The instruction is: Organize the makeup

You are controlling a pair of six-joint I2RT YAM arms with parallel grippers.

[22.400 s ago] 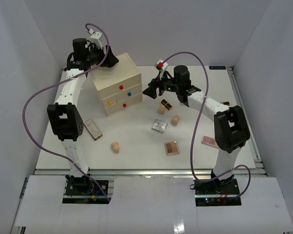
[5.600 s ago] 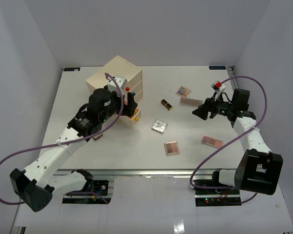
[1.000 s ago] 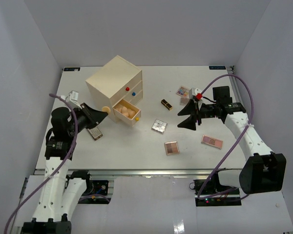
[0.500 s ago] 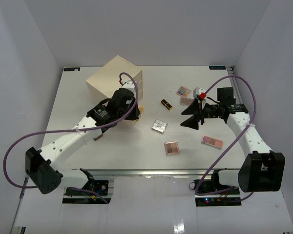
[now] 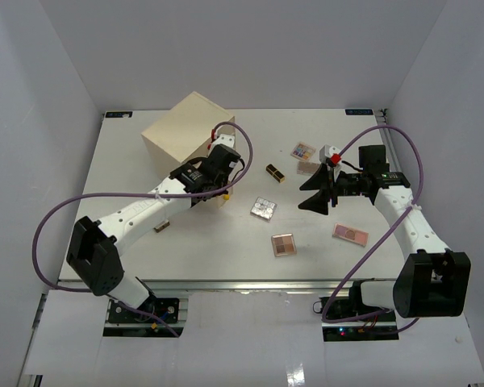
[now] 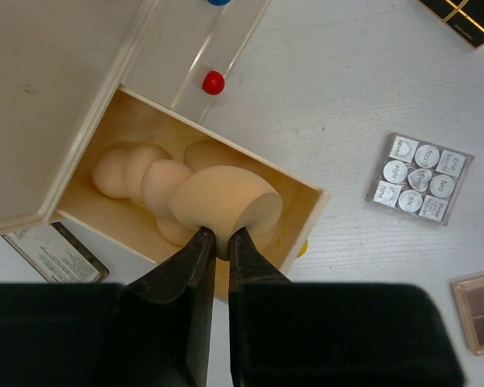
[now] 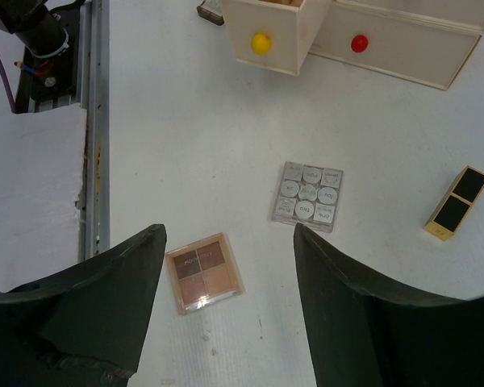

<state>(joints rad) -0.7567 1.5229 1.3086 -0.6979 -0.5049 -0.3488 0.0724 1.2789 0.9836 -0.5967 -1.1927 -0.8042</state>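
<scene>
Firmly, the left gripper (image 6: 220,242) pinches a peach sponge (image 6: 226,201) over the open drawer (image 6: 306,211); the right gripper (image 7: 227,234) gapes wide, holding nothing.

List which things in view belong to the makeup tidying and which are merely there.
Belong: peach sponge pinched in left end effector; sponges in the open drawer; silver palette; brown palette; pink palette; multicoloured palette; black-gold lipstick; cream drawer chest.
Merely there: metal rail at the table edge.
</scene>
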